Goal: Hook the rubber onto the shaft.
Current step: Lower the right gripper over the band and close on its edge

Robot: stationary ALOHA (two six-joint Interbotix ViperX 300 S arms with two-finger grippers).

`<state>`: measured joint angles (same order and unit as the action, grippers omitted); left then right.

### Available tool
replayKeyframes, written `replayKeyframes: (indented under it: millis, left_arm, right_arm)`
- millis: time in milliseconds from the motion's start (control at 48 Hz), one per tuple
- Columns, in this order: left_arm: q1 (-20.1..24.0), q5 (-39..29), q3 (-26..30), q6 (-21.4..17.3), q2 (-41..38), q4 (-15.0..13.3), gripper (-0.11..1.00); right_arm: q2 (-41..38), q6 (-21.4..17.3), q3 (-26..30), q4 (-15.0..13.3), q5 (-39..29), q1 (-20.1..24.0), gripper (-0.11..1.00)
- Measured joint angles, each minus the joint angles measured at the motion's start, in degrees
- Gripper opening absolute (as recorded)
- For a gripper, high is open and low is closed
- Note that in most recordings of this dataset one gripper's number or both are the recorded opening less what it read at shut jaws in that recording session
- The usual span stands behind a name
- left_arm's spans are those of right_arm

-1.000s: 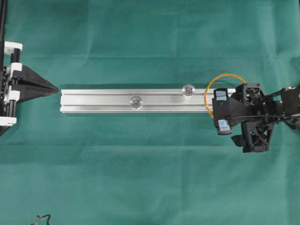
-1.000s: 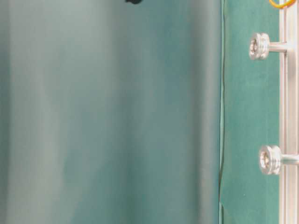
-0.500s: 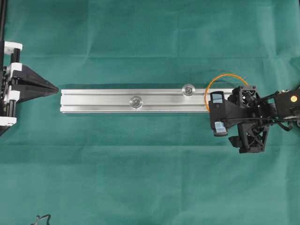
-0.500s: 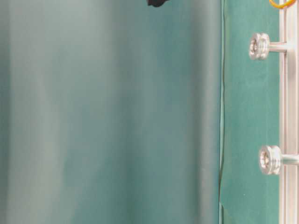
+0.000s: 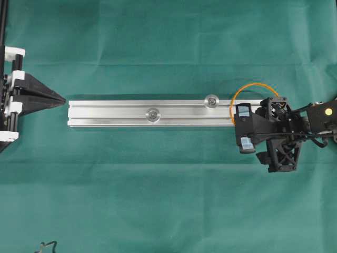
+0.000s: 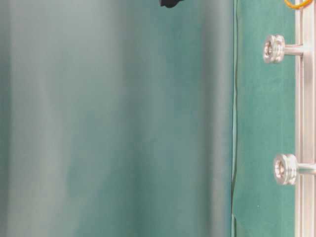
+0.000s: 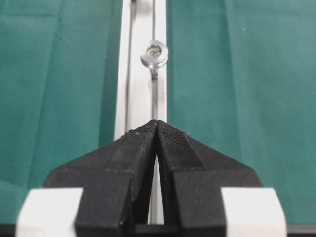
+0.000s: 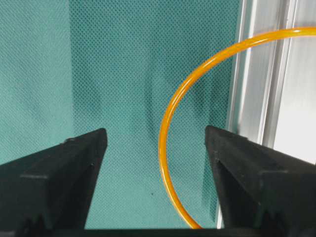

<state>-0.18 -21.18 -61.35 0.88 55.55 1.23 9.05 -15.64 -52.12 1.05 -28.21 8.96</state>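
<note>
The rubber is a thin orange loop lying across the right end of the silver rail; part of it is hidden under my right gripper. In the right wrist view the rubber curves over the green cloth between the open fingers of that gripper, touching neither. Two shafts with round heads stand on the rail, one close to the loop and one farther left. My left gripper is shut with nothing in it, just off the rail's left end, pointing along the rail.
Green cloth covers the table. The table-level view shows both shafts sticking out from the rail, and a sliver of the rubber at the top edge. A black frame stands at the far left.
My right gripper has shifted slightly left and lower over the rubber, and its fingers have come a little closer together. The left arm and the rubber have not moved.
</note>
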Motion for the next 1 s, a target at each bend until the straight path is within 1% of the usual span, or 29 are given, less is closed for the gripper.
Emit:
replayKeyframes:
  millis: [83,229,292,333,1000]
  left_arm:
    - [0.0,0.0,0.0,0.0,0.0,0.0,0.0]
    - [0.1,0.0,0.0,-0.1,0.0,0.0,0.0]
    - [0.1,0.0,0.0,0.0,0.0,0.0,0.0]
    - [0.0,0.0,0.0,0.0,0.0,0.0,0.0]
    - [0.1,-0.1,0.0,0.0,0.0,0.0,0.0]
  right_arm:
    - [0.1,0.0,-0.1,0.0,-0.1,0.0,0.63]
    - [0.0,0.0,-0.1,-0.5,-0.1,0.0,0.25]
    - [0.1,0.0,-0.1,-0.6,-0.1,0.0,0.12]
    - [0.1,0.0,-0.1,-0.7,-0.2,0.0,0.07]
    - [0.1,0.0,-0.1,-0.8,-0.5,0.0,0.06]
